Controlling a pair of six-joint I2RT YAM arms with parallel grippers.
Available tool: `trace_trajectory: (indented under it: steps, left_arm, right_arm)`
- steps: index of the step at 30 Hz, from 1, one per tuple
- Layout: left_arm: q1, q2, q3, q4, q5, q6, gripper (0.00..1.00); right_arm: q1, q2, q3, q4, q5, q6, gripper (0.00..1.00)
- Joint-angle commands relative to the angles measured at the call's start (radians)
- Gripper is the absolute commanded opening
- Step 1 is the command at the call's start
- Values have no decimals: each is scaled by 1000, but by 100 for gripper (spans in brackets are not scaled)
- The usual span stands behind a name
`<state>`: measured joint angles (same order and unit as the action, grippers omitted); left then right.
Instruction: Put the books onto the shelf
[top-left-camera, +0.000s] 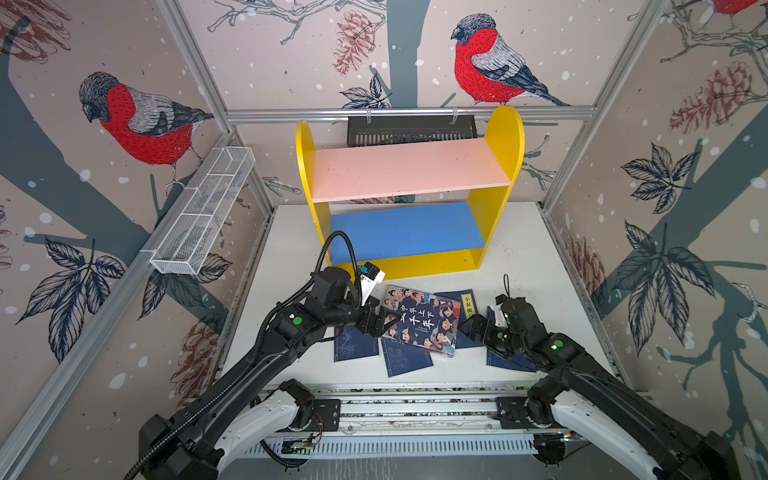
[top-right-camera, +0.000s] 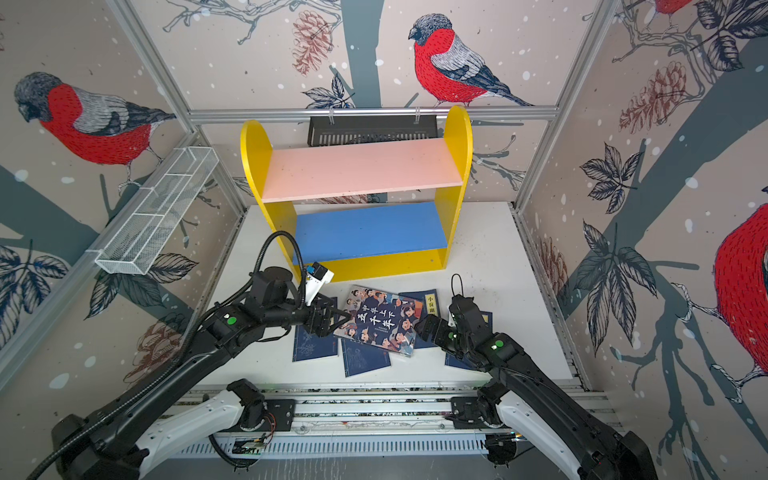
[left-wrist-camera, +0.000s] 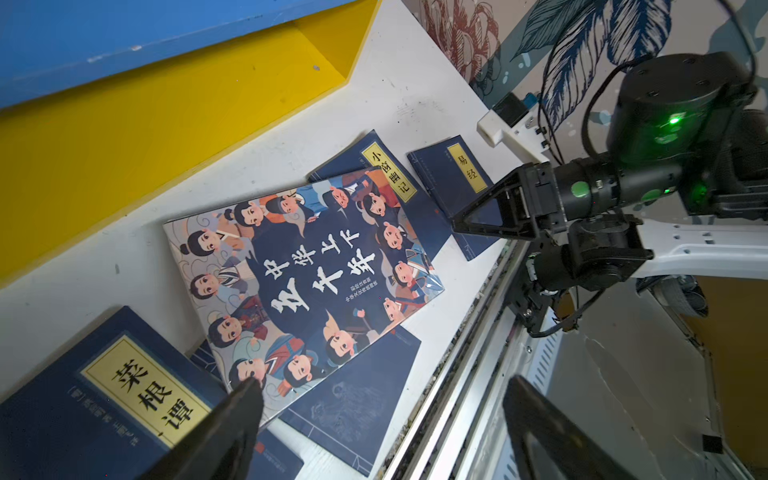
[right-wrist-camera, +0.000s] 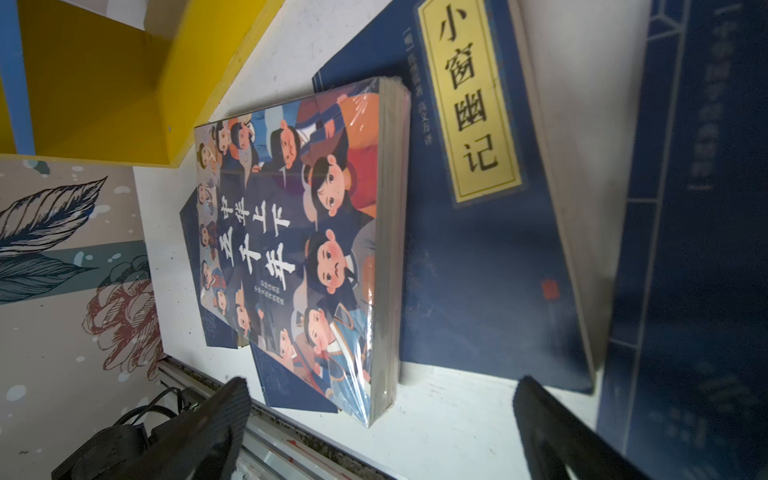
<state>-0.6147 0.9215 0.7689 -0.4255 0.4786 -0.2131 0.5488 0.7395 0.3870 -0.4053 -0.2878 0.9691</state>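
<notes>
The left gripper (top-left-camera: 388, 324) and right gripper (top-left-camera: 473, 328) are found spread wide, empty, flanking the thick cartoon-covered book (top-left-camera: 422, 320) lying flat on thin navy-blue books (top-left-camera: 405, 359).

On the shelf (top-left-camera: 436, 264), the pink board (top-left-camera: 409, 170) and blue board (top-left-camera: 405, 230) lie bare between yellow side panels (top-left-camera: 505, 137), with open table (top-left-camera: 490, 282) before the books (top-left-camera: 419, 320).

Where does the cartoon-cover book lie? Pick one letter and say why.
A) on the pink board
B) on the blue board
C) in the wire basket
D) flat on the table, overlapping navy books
D: the cartoon-cover book lies flat on the white table in front of the shelf, its edges resting over navy books.
</notes>
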Motion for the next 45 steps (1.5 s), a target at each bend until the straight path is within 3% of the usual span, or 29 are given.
trace_trajectory:
  steps: [1, 7, 19, 26, 31, 40, 45]
  left_arm:
    - [-20, 6, -63, 111, -119, -84, 91]
    - [-21, 77, -131, 165, -176, -194, 92]
    - [31, 191, -228, 250, -155, -224, 95]
    - [43, 286, -268, 353, 61, -272, 92]
    - [40, 306, -269, 360, 68, -262, 91]
    - [21, 316, -293, 411, 178, -284, 89]
    - [13, 340, -260, 381, 195, -212, 88]
  right_arm:
    - [6, 4, 12, 33, -47, 21, 99]
    - [37, -8, -15, 57, -74, 74, 97]
    - [132, 0, -112, 155, -73, 180, 96]
    - [197, -24, -174, 227, -42, 251, 96]
    - [205, -52, -217, 270, -28, 287, 95]
    - [219, -83, -274, 318, 16, 342, 94]
    - [222, -138, -324, 329, 90, 416, 94]
